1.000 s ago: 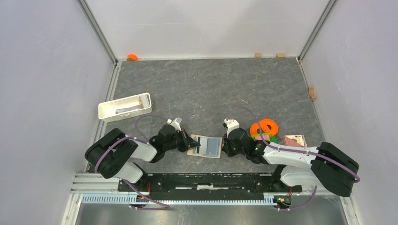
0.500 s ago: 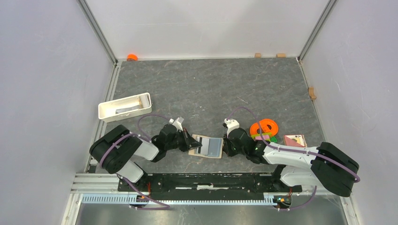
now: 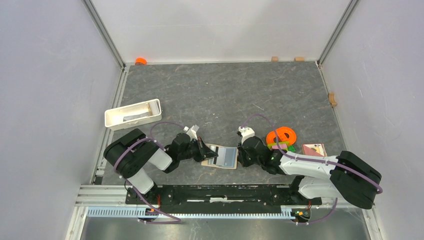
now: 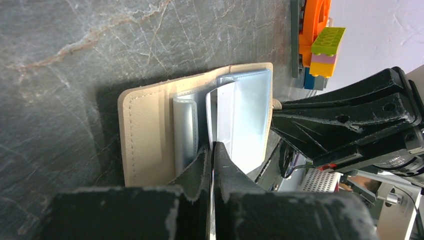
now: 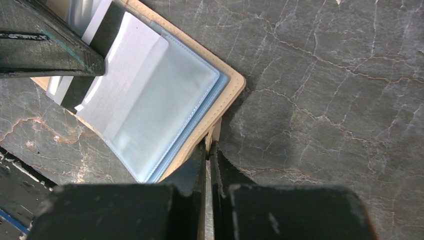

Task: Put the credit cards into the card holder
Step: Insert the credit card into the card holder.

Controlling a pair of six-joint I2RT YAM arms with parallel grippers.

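The beige card holder lies open on the table between my two grippers, its blue-grey see-through pockets facing up. My left gripper is shut on a thin grey credit card with a dark stripe, held by its edge. The card's far end sits partly inside a pocket of the card holder. My right gripper is shut on the card holder's small beige tab at its right edge. A pale credit card with reddish print lies flat at the right.
A white tray with a flat grey thing inside stands at the left. An orange ring on coloured toy bricks sits just right of my right gripper. An orange cap and small wooden blocks lie along the far edge.
My left arm has shifted right and its gripper has pushed the card a little further over the card holder. The right arm has stayed put.
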